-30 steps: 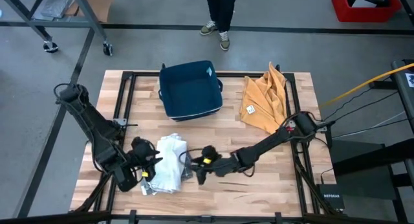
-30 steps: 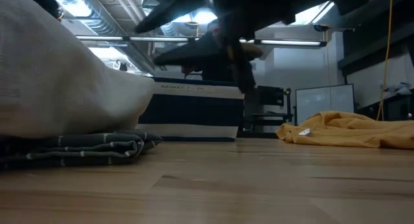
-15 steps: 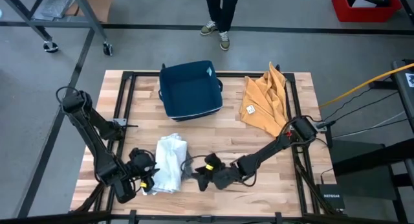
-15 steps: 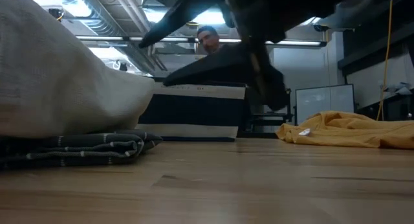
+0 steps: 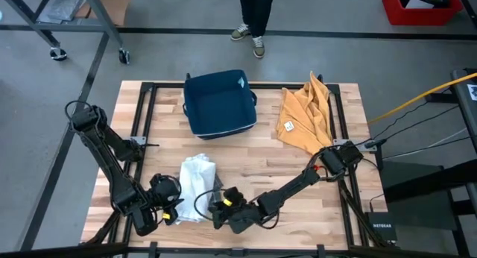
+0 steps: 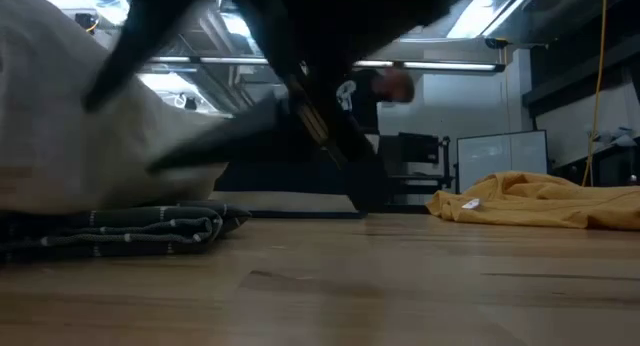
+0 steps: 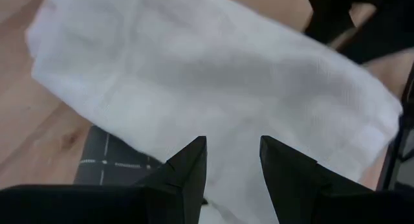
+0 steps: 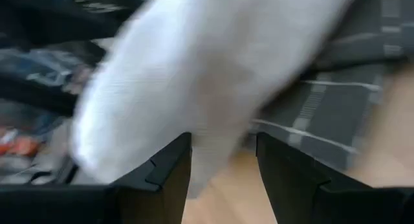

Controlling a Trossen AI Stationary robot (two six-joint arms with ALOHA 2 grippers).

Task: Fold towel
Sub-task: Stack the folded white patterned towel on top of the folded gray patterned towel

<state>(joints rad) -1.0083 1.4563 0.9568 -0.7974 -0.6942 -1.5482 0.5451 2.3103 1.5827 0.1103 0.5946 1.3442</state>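
At the near edge of the wooden table (image 5: 298, 157), both grippers crowd the white towel (image 5: 195, 186). It lies bunched, long axis running front to back, on top of a dark grey checked cloth (image 6: 120, 229) that mostly hides beneath it. Left gripper (image 5: 168, 206) sits at the towel's near left corner, fingers (image 7: 187, 169) parted with towel fabric in the gap; grasp can't be confirmed. Right gripper (image 5: 218, 206) is low beside the near right corner, fingers (image 8: 162, 169) apart, white fabric between them, hold unclear. Low view is largely blocked by a dark blurred arm. Navy bin (image 5: 219, 103) and crumpled mustard cloth (image 5: 305, 115) sit farther back. A person's legs (image 5: 255, 16) are cut off at the frame top.
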